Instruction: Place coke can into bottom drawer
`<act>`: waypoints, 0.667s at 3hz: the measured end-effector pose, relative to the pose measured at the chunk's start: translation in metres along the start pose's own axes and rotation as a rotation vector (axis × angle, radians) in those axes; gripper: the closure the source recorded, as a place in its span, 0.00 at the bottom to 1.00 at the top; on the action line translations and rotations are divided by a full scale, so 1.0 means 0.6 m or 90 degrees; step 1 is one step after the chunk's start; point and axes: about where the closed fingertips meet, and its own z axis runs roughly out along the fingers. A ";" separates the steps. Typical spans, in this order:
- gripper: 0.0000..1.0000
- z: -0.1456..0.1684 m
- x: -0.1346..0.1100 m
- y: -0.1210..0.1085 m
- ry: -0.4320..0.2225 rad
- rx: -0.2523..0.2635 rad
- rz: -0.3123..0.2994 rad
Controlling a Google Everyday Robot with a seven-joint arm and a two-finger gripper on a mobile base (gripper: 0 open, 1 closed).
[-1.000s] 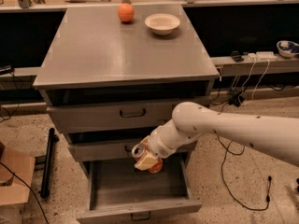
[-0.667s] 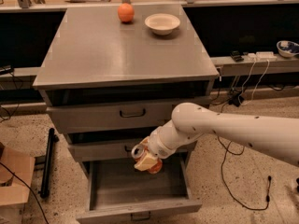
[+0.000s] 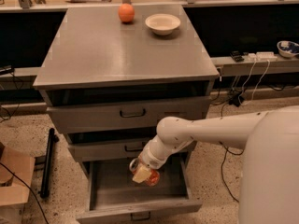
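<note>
Gripper (image 3: 141, 171) pinching coke can (image 3: 152, 177) over open bottom drawer (image 3: 139, 208) | orange (image 3: 126, 13), bowl (image 3: 162, 24) on cabinet top (image 3: 117, 55)

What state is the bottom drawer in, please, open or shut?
Open: the bottom drawer is pulled out, its floor showing. The end effector holds the can over it.

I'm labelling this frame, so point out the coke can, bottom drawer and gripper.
coke can (image 3: 152, 178): camera view, red side wall.
bottom drawer (image 3: 114, 184): camera view, bare floor, left part.
gripper (image 3: 143, 173): camera view, its tip holding the can, above the open drawer.
</note>
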 end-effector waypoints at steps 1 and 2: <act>1.00 0.052 0.026 -0.010 0.014 -0.007 0.014; 1.00 0.093 0.055 -0.032 -0.013 -0.003 0.041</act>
